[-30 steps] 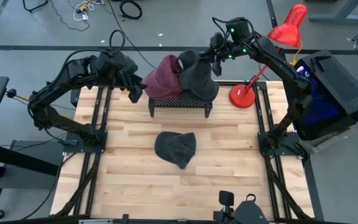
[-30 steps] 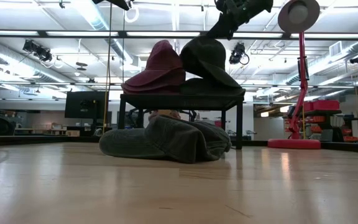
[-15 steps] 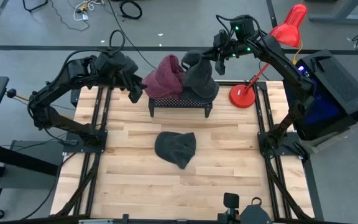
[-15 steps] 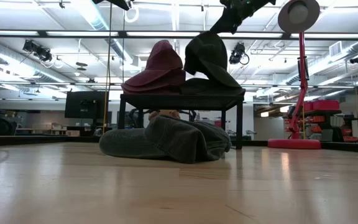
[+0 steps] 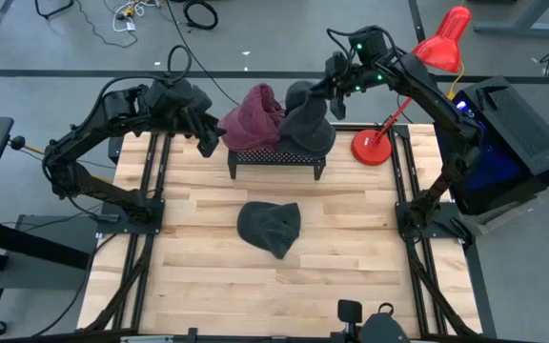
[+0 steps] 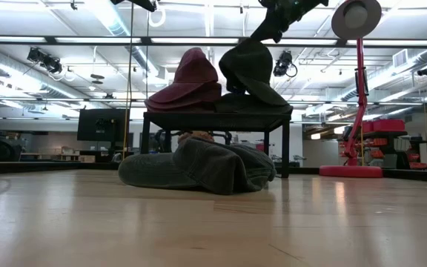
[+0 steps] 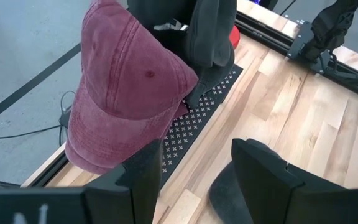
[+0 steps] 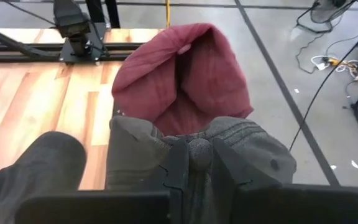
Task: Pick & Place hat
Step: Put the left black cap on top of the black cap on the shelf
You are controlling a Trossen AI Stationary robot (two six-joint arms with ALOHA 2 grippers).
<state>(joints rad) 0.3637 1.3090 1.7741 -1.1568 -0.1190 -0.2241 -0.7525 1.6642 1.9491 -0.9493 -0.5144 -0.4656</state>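
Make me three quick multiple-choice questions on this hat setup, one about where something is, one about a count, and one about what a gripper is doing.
1. Where does the maroon cap sit?
A. on the black rack
B. on the wooden table
C. on the lamp

2. How many hats are in view?
A. one
B. two
C. three

3. What is the right gripper doing?
A. hanging open over the table
B. pinching the dark grey hat at its top
C. holding the lamp

Key: 1 A, the cap rests on the rack beside the dark grey hat. 2 C, two on the rack and a grey cap on the table. 3 B, the right wrist view shows its fingers closed on the hat's crown.
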